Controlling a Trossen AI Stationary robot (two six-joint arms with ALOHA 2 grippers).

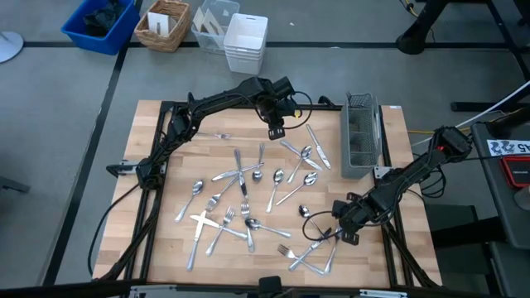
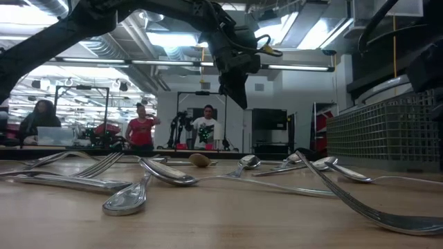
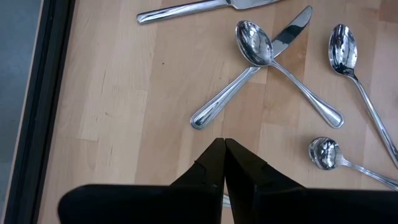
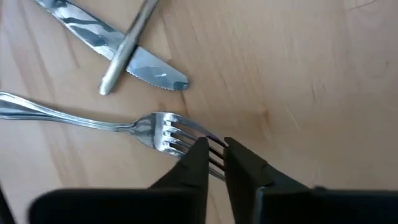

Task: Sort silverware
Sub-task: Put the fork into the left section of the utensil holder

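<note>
**Right end effector closing on a fork's tines; left one raised, pressed together**

Wooden tabletop seen from above, framed in black. Strewn with silverware: forks, spoons and knives lying flat, many crossed over one another, mostly across the middle and the near right part.

Along the right edge, a dark wire-mesh caddy, long and narrow, standing on the wood. Beyond the tabletop on the floor: blue bin, wicker basket, clear tub, white crate.

Reaching in from the left edge, left arm arched over the far side. Left end effector above the wood, clear of it, near the far middle. Fingers pressed together, holding nothing. Just ahead of them in the wrist view: a spoon crossed over a knife, two more spoons beside.

Entering from the right edge, right arm stretched toward the near right corner. Right end effector down at the wood among a small cluster of pieces. In the wrist view, fingers nearly together, closing on the tines of a fork that lies flat on the wood, handle pointing away to one side. Just beyond it, a serrated knife with another handle laid across its blade.

From table height, people standing in the room far behind.
</note>
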